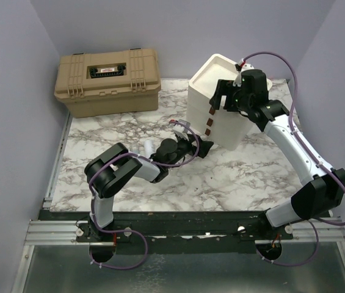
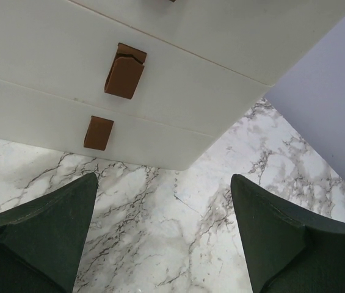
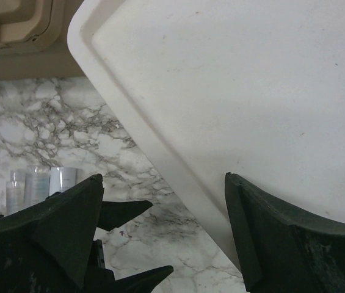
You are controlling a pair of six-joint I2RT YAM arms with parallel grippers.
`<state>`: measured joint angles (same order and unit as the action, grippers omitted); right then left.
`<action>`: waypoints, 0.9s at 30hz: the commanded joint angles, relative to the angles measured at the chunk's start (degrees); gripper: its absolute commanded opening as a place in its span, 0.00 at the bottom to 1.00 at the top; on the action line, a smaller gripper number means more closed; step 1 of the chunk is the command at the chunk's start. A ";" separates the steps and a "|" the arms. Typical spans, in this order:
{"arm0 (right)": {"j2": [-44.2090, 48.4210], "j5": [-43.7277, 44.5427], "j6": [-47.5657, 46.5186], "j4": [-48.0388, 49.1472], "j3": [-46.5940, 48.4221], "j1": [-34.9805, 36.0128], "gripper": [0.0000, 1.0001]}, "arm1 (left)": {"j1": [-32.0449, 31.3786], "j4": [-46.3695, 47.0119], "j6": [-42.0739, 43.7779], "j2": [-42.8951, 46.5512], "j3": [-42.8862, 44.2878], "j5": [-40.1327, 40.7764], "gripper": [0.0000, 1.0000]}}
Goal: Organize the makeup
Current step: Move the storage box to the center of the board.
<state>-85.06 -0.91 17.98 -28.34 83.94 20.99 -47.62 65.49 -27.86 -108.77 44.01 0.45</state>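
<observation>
The only makeup in view is a few small whitish bottles (image 3: pixel 38 186) (image 1: pixel 149 146) standing on the marble table, also seen in the right wrist view. The brushes, palette and compact are out of view. My left gripper (image 1: pixel 201 145) is open and empty, low over the table just in front of the cream drawer unit (image 1: pixel 221 79). In the left wrist view this gripper (image 2: pixel 164 180) faces the drawers' brown handles (image 2: pixel 124 71), and the drawers are shut. My right gripper (image 1: pixel 220 97) is open and empty over the unit's top front edge (image 3: pixel 160 152).
A tan toolbox (image 1: pixel 107 81) stands shut at the back left. The drawer unit stands at the back right, close to the right wall. The left gripper's fingers (image 3: pixel 126 210) show below the right gripper.
</observation>
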 commanded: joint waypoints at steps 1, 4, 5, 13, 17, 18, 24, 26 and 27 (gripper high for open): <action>1.12 -7.79 -1.64 -5.64 -2.24 0.01 0.85 | 0.10 1.64 1.49 0.79 -0.94 -0.83 0.91; 2.68 -6.03 -0.16 -5.87 -4.64 0.01 0.85 | 0.14 1.65 1.49 0.18 -0.69 -0.89 0.91; 3.49 -5.91 0.02 -5.60 -5.47 0.06 0.86 | 0.08 1.60 1.49 -0.10 -0.61 -0.82 0.91; 6.19 -11.34 -0.02 -6.82 -6.34 0.01 0.86 | 0.07 1.44 3.21 -4.29 2.91 2.14 0.89; 7.07 -13.71 0.67 -6.47 -6.08 0.00 0.86 | 0.13 1.04 1.75 -5.79 4.30 2.60 0.87; 7.17 -14.31 0.76 -6.45 -6.08 0.01 0.86 | 0.09 1.04 1.68 -5.78 3.95 3.35 0.87; 7.48 -14.57 1.60 -6.47 -6.44 0.01 0.86 | 0.35 0.18 2.21 -6.12 0.99 10.99 0.87; 8.17 -16.12 2.62 -5.43 -6.65 0.01 0.86 | 1.17 -0.87 -0.58 -6.84 1.25 8.65 0.87; 8.76 -17.27 3.21 -4.17 -7.12 0.01 0.86 | 1.59 -0.94 -2.63 -7.23 1.20 7.56 0.87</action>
<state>-78.83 -11.05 17.63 -29.39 78.89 20.49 -47.33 65.17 -26.15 -113.97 45.93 7.51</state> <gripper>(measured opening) 0.859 0.874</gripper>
